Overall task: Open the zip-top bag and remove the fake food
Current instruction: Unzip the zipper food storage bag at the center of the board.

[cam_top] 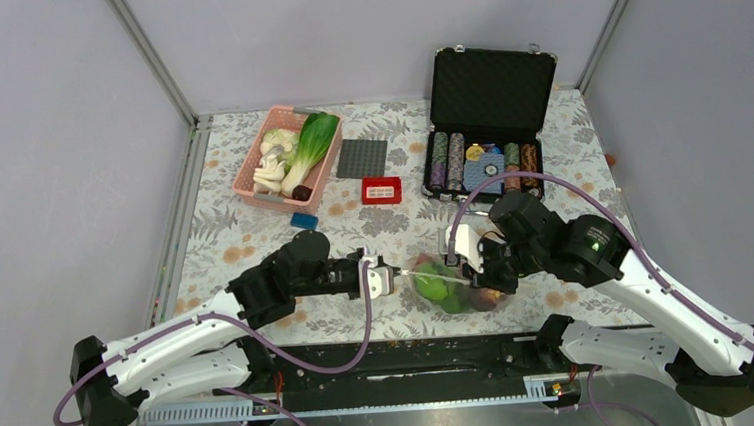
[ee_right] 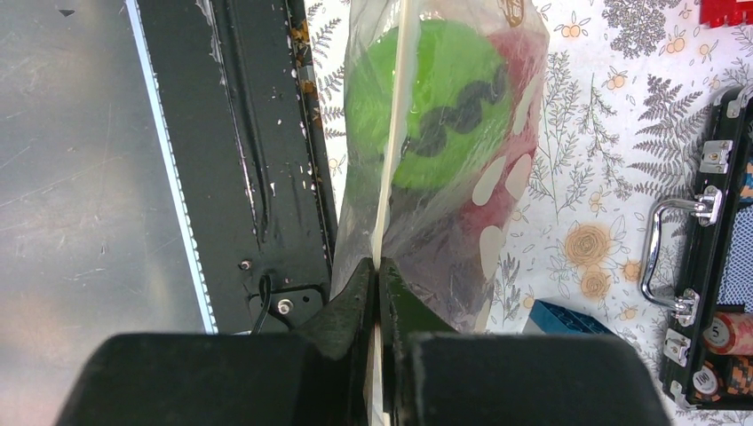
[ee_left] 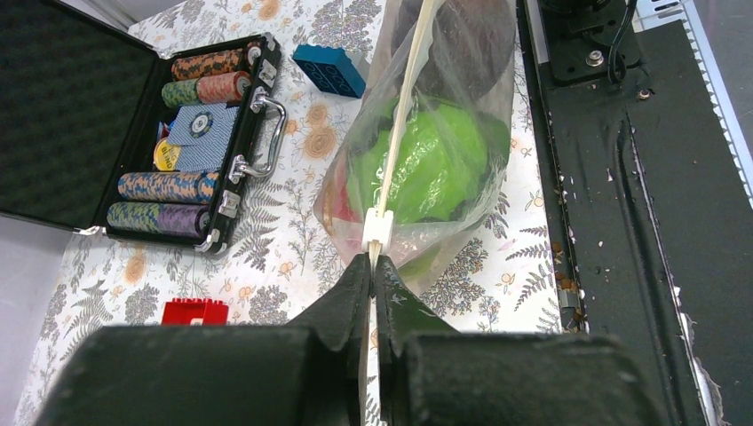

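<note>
At the near edge of the counter [cam_top: 253, 222], the left tool [ee_left: 373, 266] and right tool [ee_right: 377, 269] each clamp shut on one end of the zip-top bag [cam_top: 450, 286], whose seal looks unopened with the fake food [ee_left: 426, 164] inside, so opening and emptying remain.

Robot lab booth — plain grey walls [cam_top: 38, 146], floral-cloth table [cam_top: 404, 221]

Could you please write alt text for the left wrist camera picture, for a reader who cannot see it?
The left gripper is shut on the zip edge of the zip-top bag, right beside its white slider. Green and red fake food shows through the clear plastic. An open poker-chip case lies to the left on the floral tablecloth.
</note>
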Robot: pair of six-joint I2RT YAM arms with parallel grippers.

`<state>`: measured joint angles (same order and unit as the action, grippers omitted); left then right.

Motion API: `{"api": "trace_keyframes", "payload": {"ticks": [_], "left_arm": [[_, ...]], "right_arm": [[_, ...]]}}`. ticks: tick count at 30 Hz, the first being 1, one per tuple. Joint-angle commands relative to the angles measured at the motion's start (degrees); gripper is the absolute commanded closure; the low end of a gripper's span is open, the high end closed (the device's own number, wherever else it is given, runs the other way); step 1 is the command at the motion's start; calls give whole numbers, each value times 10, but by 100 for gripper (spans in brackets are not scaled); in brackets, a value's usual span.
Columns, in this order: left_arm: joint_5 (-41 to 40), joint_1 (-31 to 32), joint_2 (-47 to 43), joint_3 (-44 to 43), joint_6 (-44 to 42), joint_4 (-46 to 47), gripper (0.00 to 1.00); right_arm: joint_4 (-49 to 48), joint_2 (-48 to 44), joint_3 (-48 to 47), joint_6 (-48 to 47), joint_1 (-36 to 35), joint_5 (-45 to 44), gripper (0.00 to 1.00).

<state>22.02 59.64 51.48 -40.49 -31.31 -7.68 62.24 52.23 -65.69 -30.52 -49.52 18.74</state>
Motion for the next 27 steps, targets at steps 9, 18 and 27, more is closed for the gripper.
{"api": "trace_keyframes", "payload": {"ticks": [9, 18, 27], "left_arm": [[24, 3, -22, -11, 15, 26, 100], [45, 3, -30, 6, 81, 100, 100], [59, 11, -11, -9, 89, 88, 100]], "right_arm": [[-130, -62, 27, 45, -4, 11, 25], [-250, -75, 57, 14, -4, 119, 27], [-332, -26, 51, 42, -43, 102, 42]]}}
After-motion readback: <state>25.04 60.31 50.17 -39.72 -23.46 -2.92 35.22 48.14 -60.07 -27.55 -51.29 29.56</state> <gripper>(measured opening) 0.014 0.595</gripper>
